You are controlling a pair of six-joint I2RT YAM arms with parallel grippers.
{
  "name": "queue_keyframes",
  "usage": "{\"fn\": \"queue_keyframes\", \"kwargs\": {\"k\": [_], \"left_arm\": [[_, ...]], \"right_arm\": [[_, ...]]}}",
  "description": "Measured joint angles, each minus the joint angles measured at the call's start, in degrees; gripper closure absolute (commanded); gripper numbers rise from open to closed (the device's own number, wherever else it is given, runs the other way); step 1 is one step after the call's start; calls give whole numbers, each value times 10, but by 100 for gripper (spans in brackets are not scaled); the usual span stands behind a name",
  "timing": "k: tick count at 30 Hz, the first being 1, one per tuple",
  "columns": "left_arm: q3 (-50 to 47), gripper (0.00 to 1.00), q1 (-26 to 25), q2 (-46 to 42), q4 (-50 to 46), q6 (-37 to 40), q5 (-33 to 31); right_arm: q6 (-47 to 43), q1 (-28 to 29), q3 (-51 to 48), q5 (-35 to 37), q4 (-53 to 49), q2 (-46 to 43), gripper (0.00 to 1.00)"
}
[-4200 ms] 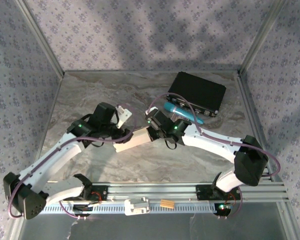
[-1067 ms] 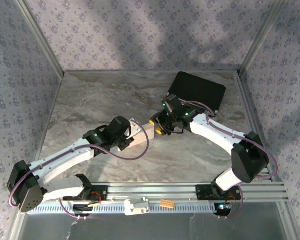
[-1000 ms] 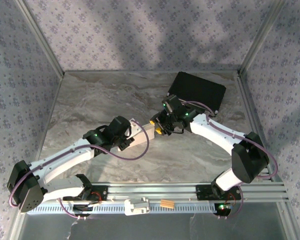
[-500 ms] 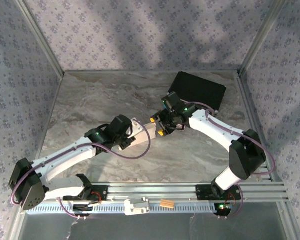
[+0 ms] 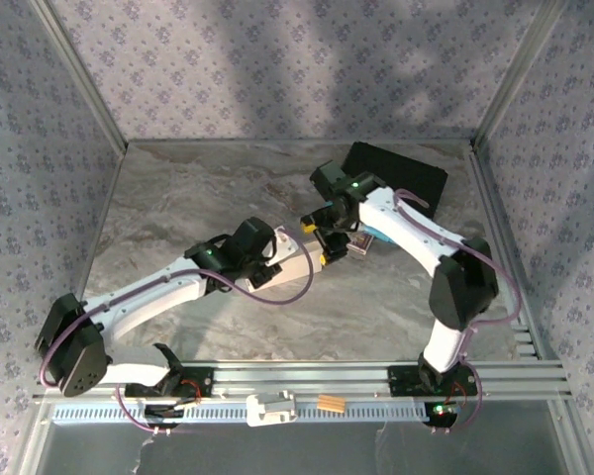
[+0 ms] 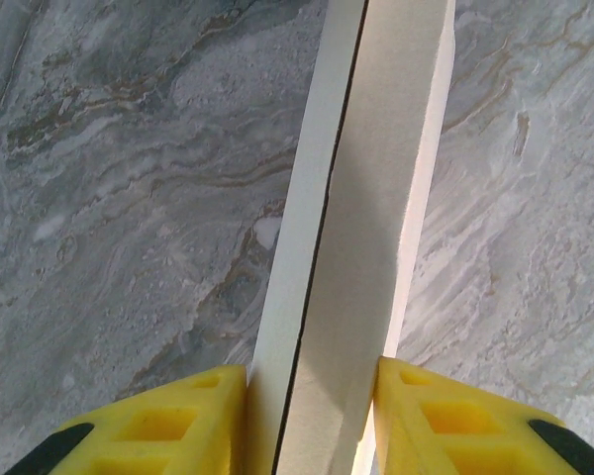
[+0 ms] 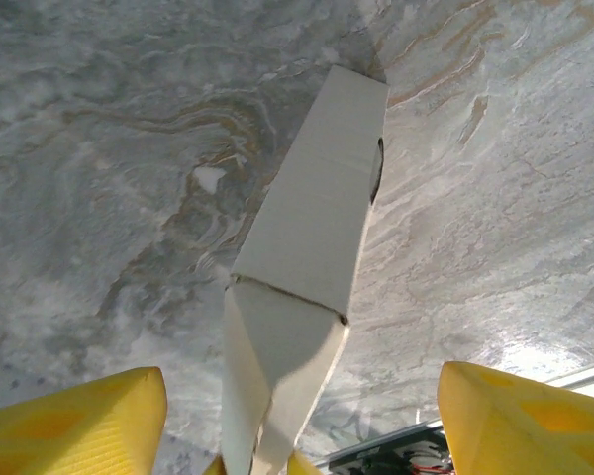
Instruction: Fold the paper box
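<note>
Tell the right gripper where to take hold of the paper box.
Take the free end of the paper box, opposite the one the left gripper clamps, coming in along its length. It is a long, narrow strip, and that end lies between the open fingers of the right gripper.

Grey marble tabletop point(image 5: 178, 198), floral-patterned walls point(image 5: 277, 69)

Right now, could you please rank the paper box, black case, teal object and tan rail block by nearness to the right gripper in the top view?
1. paper box, at the right gripper's fingers.
2. teal object, just to its right.
3. black case, behind, toward the back right.
4. tan block, on the near rail.
</note>
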Motion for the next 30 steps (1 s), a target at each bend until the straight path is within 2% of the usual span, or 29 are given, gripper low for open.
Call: {"fn": "queue_keyframes", "kwargs": {"k": [6, 12, 21, 30], "left_arm": [[24, 64, -10, 34, 14, 4, 8], [38, 64, -13, 52, 22, 8, 11], [39, 64, -14, 56, 30, 14, 12], [39, 64, -14, 56, 31, 14, 17]], "right_arm": [[8, 3, 30, -2, -29, 60, 24], [12, 3, 19, 7, -26, 64, 31], [8, -2, -10, 31, -5, 66, 35], [19, -3, -38, 41, 36, 65, 47]]}}
